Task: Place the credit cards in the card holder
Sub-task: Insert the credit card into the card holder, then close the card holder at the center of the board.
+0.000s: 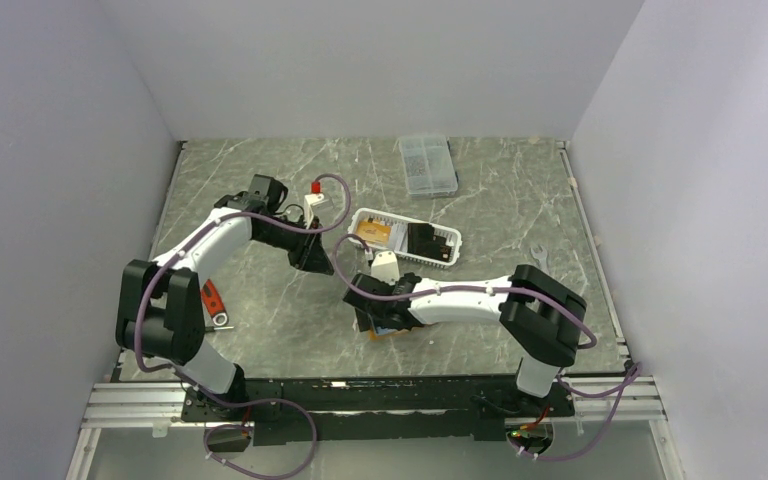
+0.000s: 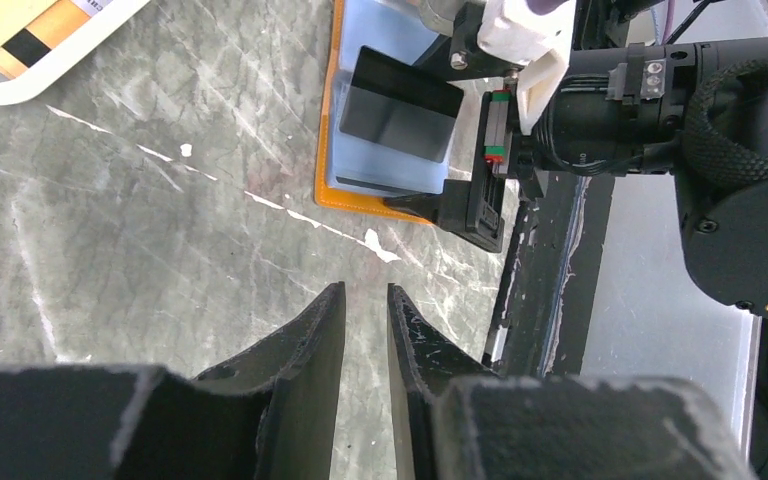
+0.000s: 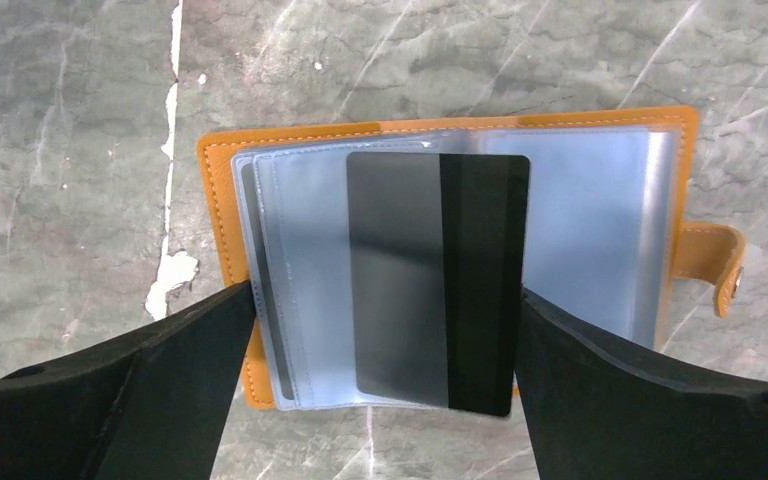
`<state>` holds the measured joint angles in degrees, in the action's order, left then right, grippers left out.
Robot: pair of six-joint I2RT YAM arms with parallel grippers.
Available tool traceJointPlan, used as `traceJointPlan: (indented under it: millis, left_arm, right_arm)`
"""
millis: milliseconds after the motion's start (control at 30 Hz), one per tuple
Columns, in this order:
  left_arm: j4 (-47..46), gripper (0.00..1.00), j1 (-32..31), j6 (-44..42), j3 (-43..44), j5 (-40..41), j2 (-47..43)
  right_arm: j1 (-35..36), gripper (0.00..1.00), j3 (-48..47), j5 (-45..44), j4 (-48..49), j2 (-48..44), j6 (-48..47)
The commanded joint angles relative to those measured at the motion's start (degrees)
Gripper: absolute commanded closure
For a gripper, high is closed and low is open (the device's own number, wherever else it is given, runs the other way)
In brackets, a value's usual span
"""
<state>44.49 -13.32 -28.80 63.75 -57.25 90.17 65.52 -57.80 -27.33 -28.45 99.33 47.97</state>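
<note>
The orange card holder [image 3: 222, 190] lies open on the table, pale blue sleeves up and snap tab [image 3: 715, 260] to one side. A black credit card [image 3: 430, 280] is partly tucked into one of the sleeves. My right gripper [image 3: 385, 290] hovers over it, open wide. One finger is at the card's striped edge and the other stands well off it. From above, the right gripper [image 1: 372, 316] covers most of the holder [image 1: 392, 334]. My left gripper [image 2: 365, 288] hangs over bare table a little way from the holder [image 2: 332, 150], fingers a narrow gap apart with nothing between. An orange-gold card [image 1: 375, 232] and a black card [image 1: 425, 240] lie in the white basket.
The white slotted basket [image 1: 455, 245] sits just behind the right gripper. A clear compartment box [image 1: 428, 165] is at the back. A wrench [image 1: 538, 254] lies at the right, a red-handled tool [image 1: 211, 298] at the left by the left arm.
</note>
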Motion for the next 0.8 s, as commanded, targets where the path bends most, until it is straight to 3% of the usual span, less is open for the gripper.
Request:
traceJointPlan:
  millis: [0,400,767]
  left_arm:
    - [1.0,0.73,0.2,0.5,-0.2,-0.2,-3.0]
    - [3.8,0.73,0.3,-0.1,1.4,1.3,-4.1]
    - [4.0,0.73,0.5,-1.2,1.0,1.6,-4.0]
  right_arm:
    - [1.5,0.01,1.3,0.2,-7.9,3.9,-2.0]
    - [1.8,0.01,2.5,0.9,-6.1,1.1,-4.0]
    - [1.8,0.14,2.7,3.4,-1.3,2.1,-5.3]
